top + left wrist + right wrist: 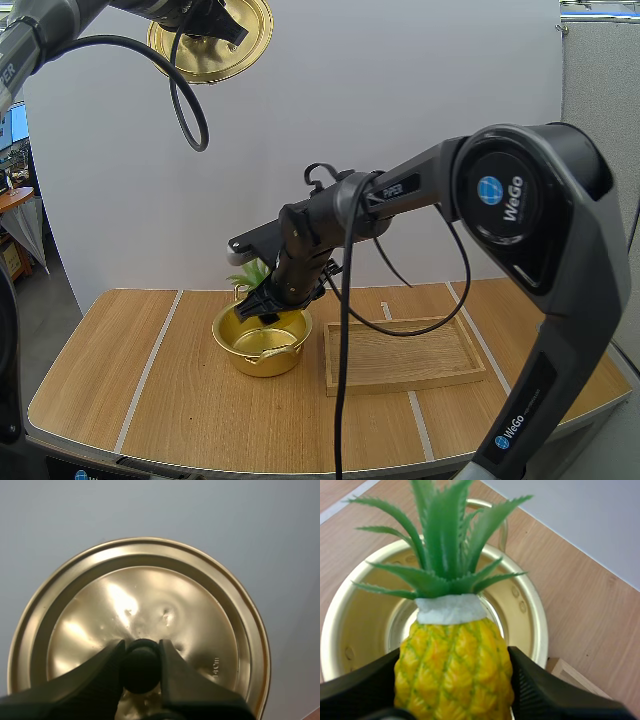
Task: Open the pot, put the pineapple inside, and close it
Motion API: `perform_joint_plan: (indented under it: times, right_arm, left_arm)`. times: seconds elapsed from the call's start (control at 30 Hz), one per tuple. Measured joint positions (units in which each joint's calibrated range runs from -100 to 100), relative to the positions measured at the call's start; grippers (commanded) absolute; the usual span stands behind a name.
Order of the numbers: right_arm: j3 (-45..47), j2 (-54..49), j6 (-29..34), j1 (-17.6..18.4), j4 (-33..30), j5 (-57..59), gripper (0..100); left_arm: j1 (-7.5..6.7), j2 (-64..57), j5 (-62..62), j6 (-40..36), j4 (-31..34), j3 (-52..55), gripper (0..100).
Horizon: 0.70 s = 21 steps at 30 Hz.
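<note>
Over the mouth of the open gold pot [262,362], which stands on the surface [110,390] at 9 o'clock of the wooden tray [400,384], your right hand [454,680] is clamped on the pineapple [454,650]. One finger presses each flank of its yellow body, and its green leaves point away across the pot. High at 11 o'clock of the pot, your left hand [141,647] pinches the black knob [141,675] of the gold lid [150,595] and holds it well clear of the surface.

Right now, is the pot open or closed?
Open. The left gripper holds the lid up high, and the pot shows its bare inside under the pineapple.
</note>
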Motion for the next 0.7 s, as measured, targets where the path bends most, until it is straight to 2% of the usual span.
perform_joint_plan:
  times: [0.7]
  right_arm:
    - [-0.93, 5.33, 0.0, 0.18, 0.0, -0.16, 0]
  left_arm:
    - [0.0, 0.0, 0.0, 0.0, 0.0, 0.0, 0]
